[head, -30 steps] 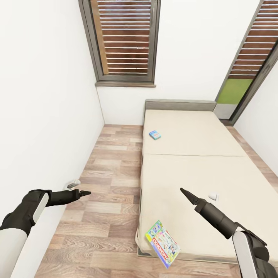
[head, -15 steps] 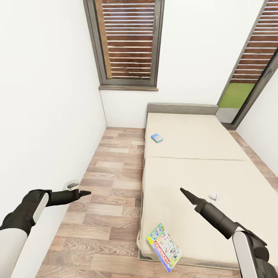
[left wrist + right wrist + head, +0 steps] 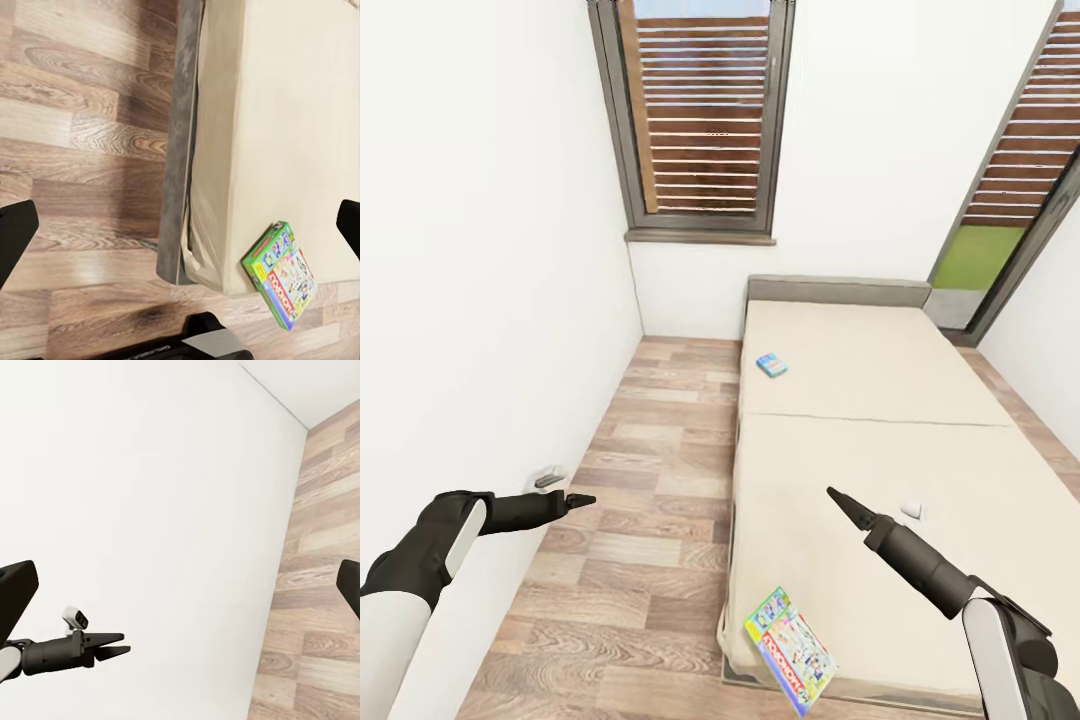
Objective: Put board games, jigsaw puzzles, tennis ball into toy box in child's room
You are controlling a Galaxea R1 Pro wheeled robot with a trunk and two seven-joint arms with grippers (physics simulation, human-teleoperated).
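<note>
i'm parked at the foot end of the bed (image 3: pixel 880 400) with both arms held out and nothing picked up. the left gripper (image 3: pixel 582 499) hangs over the wood floor (image 3: pixel 660 480) close to the white wall (image 3: pixel 480 250); in the head view its fingers look drawn to a point, yet the left wrist view has a dark fingertip at each side edge with a wide gap between, so i judge it spread open and empty. the right gripper (image 3: pixel 832 494) hovers above the mattress, also empty, and the right wrist view gives the same wide gap between its tips.

the white and green board game (image 3: pixel 792 648) lies below and behind the right gripper, nearer my base, on the bed's near corner — and it overhangs the edge. that is my worry: a careless nudge or a downward press on the overhanging part could tip it to the floor, where i judge the reach would be much harder. the small blue board game (image 3: pixel 771 365) is far ahead of both grippers, by the bed's floor-side edge, so it likely needs a drive forward, and the left arm could scrape the wall on the way.

the left wrist view shows the board game (image 3: pixel 280 274) poking past the mattress corner above the grey bed frame (image 3: pixel 178 172) — clearer than the head view gives it. the right wrist view looks across at the left gripper (image 3: pixel 120 649) against the wall, and shows no toys.
</note>
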